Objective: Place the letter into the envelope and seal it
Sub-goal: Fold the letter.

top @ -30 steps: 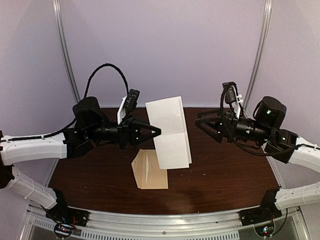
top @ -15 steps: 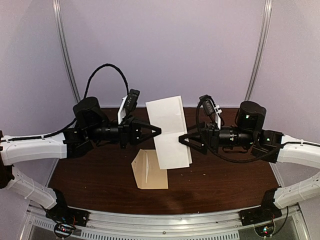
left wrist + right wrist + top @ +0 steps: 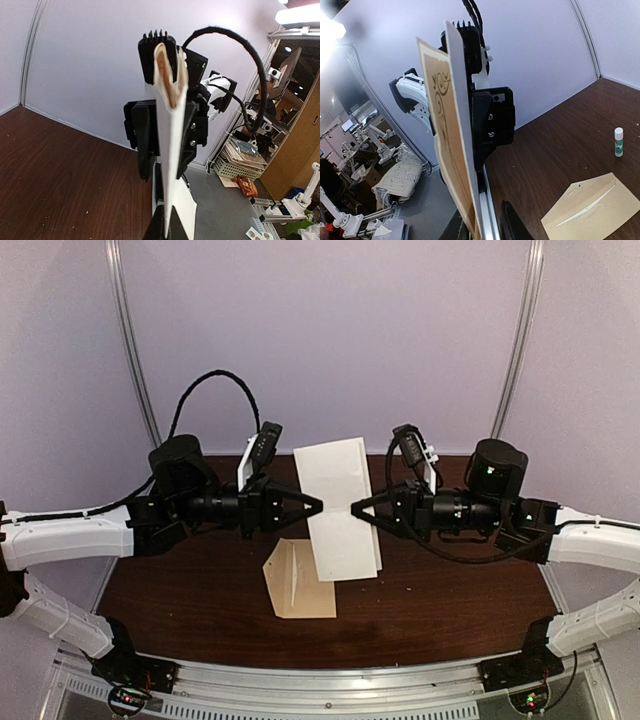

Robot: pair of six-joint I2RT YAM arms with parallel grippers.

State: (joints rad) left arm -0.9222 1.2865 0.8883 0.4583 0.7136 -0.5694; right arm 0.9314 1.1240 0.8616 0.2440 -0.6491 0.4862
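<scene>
1. Left gripper: clenched on the left edge of the letter, carrying it upright in the air above the table. Judged a steadying hold, so the other arm can take the opposite edge.
2. The envelope: flat on the table, below and slightly left of the letter, apart from both grippers; flap appears open. Not yet loaded.
3. Letter: folded double, pale outside, horizontal crease at mid-height. The right wrist view shows a tan face with dark scrollwork.
4. Right gripper: jaws astride the letter's right edge; whether they pinch it cannot be told.
</scene>
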